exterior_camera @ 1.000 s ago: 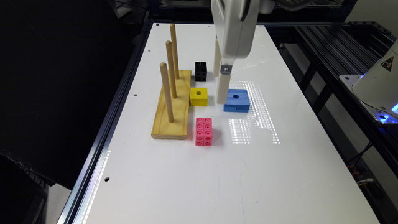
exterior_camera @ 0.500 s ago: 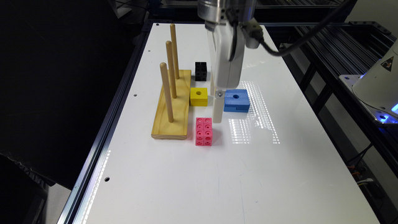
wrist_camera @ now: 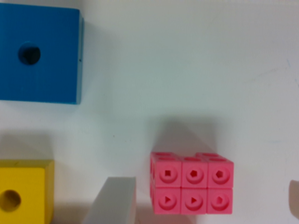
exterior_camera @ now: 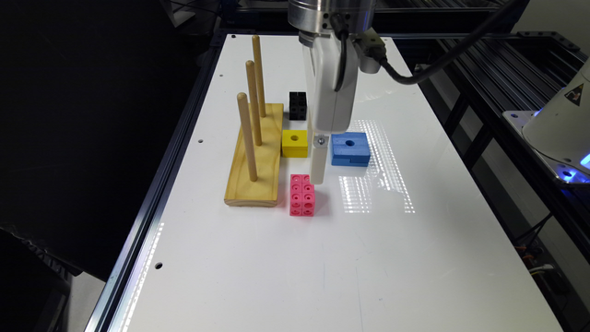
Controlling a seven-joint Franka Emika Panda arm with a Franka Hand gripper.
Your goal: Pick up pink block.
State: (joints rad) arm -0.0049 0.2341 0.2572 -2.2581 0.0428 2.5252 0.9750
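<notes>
The pink block (exterior_camera: 302, 195) lies flat on the white table (exterior_camera: 322, 267), two cubes wide and three long, just in front of the yellow block. My gripper (exterior_camera: 317, 180) hangs low over the block's far right corner, its white body straight up. In the wrist view the pink block (wrist_camera: 191, 187) sits between my two fingers, one grey finger (wrist_camera: 114, 200) close beside it and the other a sliver at the picture's edge. The gripper (wrist_camera: 204, 201) is open and holds nothing.
A wooden base with three upright pegs (exterior_camera: 256, 157) stands to the exterior view's left of the pink block. Behind the block are the yellow block (exterior_camera: 295, 143), a black cube (exterior_camera: 297, 106) and a blue block (exterior_camera: 350, 148). The table's front half is bare.
The gripper has come down towards the pink block. None of the blocks has moved.
</notes>
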